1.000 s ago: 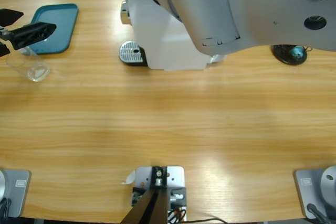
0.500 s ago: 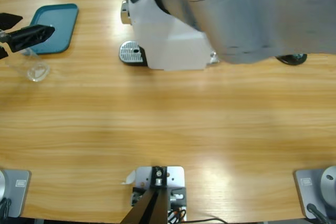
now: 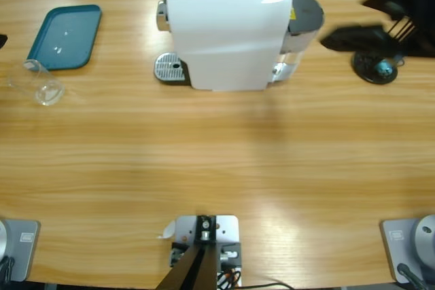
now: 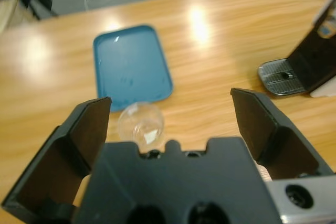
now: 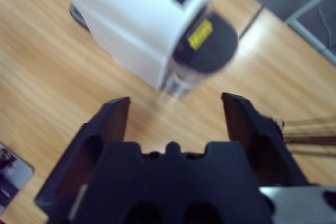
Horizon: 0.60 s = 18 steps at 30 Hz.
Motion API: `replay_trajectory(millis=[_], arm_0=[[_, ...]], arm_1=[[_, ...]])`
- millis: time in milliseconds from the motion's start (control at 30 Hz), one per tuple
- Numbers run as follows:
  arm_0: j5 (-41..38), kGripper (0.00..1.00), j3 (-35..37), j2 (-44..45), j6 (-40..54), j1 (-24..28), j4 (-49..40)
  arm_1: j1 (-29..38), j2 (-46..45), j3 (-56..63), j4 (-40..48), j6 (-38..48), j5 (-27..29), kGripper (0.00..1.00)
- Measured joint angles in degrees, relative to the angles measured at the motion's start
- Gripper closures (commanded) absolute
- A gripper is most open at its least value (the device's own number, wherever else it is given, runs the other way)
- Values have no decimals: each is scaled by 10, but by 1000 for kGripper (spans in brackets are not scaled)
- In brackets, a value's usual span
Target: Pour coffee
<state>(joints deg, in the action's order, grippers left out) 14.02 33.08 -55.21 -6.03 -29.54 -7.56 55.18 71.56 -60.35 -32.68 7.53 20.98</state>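
Two grippers stand spread wide with nothing between their jaws: your left gripper [image 4: 170,124] hangs over the clear glass [image 4: 140,125], which sits just beside the teal tray [image 4: 132,66], and your right gripper [image 5: 173,121] looks down on the white coffee machine [image 5: 137,22]. On that machine you can see a yellow label [image 5: 198,33] beside its dark grey lid, but its writing is too blurred to read. In the high view the glass [image 3: 43,85] stands alone near the table's left edge, well apart from the machine's drip grate [image 3: 170,69]. No coffee can be made out in the glass or anywhere else.
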Motion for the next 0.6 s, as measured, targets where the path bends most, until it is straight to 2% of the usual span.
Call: replay_trajectory(millis=[233, 433, 600], arm_0=[[15, 4, -26, -20, -44, 48, 2], [17, 0, -42, -87, -106, 65, 25], [17, 0, -60, -134, -115, 65, 57]], arm_1=[[-3, -104, 128, 6, 59, -11, 0], [-3, -129, 176, 34, 68, -12, 0], [-3, -141, 197, 55, 74, -12, 0]])
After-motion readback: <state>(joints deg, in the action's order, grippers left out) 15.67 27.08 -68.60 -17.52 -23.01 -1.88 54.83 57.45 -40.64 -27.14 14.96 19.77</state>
